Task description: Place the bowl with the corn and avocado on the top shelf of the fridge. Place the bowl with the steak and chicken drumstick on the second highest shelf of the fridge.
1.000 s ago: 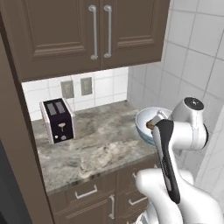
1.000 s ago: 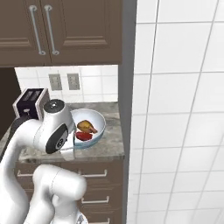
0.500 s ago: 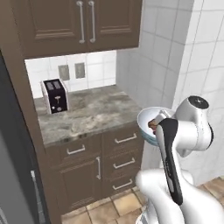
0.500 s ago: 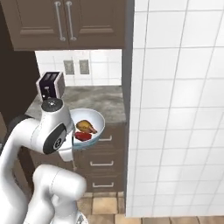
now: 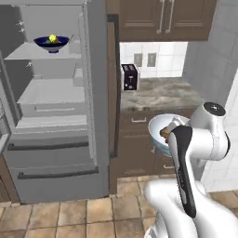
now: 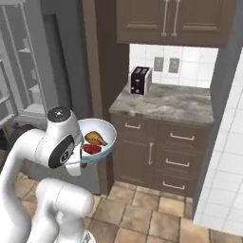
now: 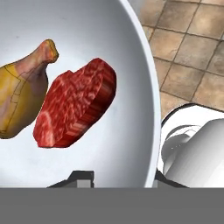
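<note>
- We see the gripper [image 7: 118, 177] at the bottom of the hand view, its fingers clamped on the rim of the pale bowl [image 7: 131, 87].
- The steak [image 7: 74, 105] lies at frame centre, the chicken drumstick [image 7: 22, 98] at its left.
- In the left base view, the bowl with the corn and avocado [image 5: 51, 44] sits upper left on the top shelf [image 5: 28, 53] of the open fridge [image 5: 51, 107].
- The second highest shelf [image 5: 44, 93] is below it.

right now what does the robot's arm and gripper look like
The arm is glossy white with rounded, bulbous links. A dark grey disc caps the joint on top, and a dark strip runs down the link below it. In the right base view another dark round cap marks the side of a joint. The gripper shows two small dark fingertips. No cables are visible.
</note>
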